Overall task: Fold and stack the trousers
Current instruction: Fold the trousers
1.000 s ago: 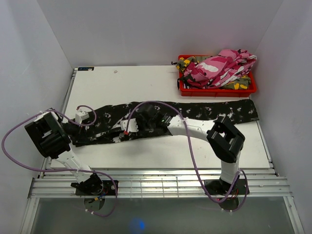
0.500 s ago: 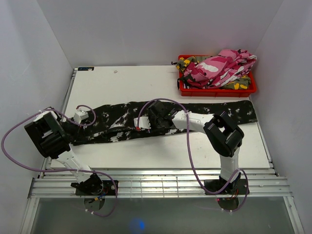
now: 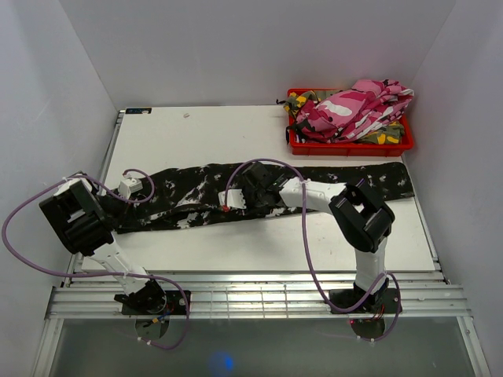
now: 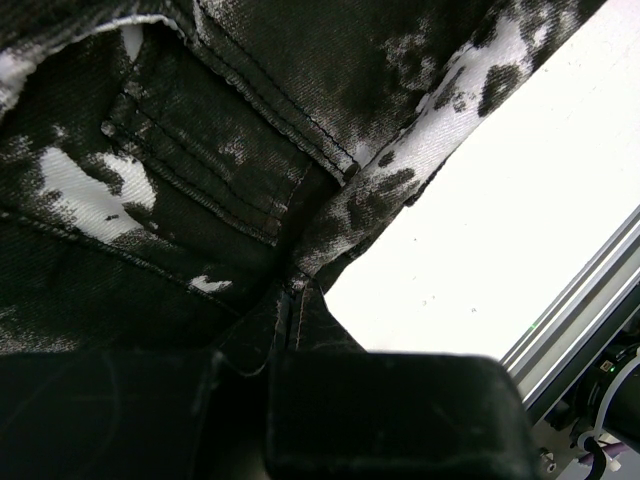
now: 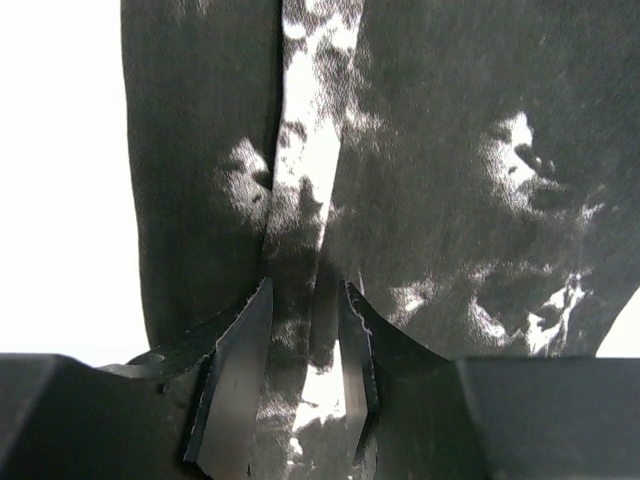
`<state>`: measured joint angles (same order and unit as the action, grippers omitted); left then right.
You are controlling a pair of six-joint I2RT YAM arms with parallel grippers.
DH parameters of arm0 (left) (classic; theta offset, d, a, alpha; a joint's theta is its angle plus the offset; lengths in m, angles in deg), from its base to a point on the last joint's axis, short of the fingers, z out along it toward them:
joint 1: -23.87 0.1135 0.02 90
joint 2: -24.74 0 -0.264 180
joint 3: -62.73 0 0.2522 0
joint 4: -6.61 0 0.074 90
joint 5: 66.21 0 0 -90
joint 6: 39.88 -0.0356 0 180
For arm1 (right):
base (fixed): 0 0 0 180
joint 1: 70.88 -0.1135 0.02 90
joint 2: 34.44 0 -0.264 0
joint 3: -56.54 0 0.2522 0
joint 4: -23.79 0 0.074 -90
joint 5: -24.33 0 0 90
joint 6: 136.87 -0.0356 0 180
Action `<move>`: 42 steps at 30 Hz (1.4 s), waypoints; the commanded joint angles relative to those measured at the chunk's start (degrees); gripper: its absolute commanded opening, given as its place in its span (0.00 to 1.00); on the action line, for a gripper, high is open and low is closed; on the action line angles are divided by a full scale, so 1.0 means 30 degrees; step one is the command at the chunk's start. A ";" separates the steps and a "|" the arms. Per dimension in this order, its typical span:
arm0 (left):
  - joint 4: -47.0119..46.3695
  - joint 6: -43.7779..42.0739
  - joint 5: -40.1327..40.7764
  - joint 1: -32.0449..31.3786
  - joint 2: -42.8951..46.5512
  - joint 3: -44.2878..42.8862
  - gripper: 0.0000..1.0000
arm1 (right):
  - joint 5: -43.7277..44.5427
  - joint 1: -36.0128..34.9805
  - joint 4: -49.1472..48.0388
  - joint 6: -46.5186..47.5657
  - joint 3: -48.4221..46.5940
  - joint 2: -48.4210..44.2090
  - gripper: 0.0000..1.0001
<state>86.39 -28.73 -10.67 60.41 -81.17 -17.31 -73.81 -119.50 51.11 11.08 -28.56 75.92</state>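
The black trousers with white splotches lie stretched left to right across the table's middle. My left gripper is shut on their left end; in the left wrist view the seamed cloth runs in between the dark fingers of the left gripper. My right gripper sits on the trousers' middle, and in the right wrist view a raised fold lies between the open jaws of the right gripper. Pink-white camouflage trousers are heaped on green-yellow ones at the back right.
A red bin at the back right holds the camouflage heap. The black trousers' right end reaches close to the table's right edge. Bare white table lies behind the trousers, a narrower strip in front, then the metal rail.
My right gripper has shifted right and down, onto the middle of the black trousers. The left gripper has held still.
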 commanded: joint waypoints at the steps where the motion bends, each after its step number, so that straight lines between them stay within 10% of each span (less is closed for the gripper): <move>1: -0.1616 -0.0758 0.1085 0.0215 0.0263 -0.0465 0.00 | -0.0070 0.0357 0.1074 0.0720 0.0573 -0.0578 0.39; 35: -0.1411 -0.1051 0.1349 0.0215 0.0410 -0.0494 0.00 | -0.0861 0.1968 0.3712 0.2977 0.1599 -0.1341 0.48; 42: -0.1440 -0.1051 0.1291 0.0215 0.0410 -0.0581 0.00 | 0.0223 0.2144 0.2686 0.2509 0.1307 -0.1076 0.08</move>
<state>86.56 -29.62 -10.36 60.41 -81.17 -17.53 -75.82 -114.04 56.73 19.15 -23.88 71.81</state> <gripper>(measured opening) 0.022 0.109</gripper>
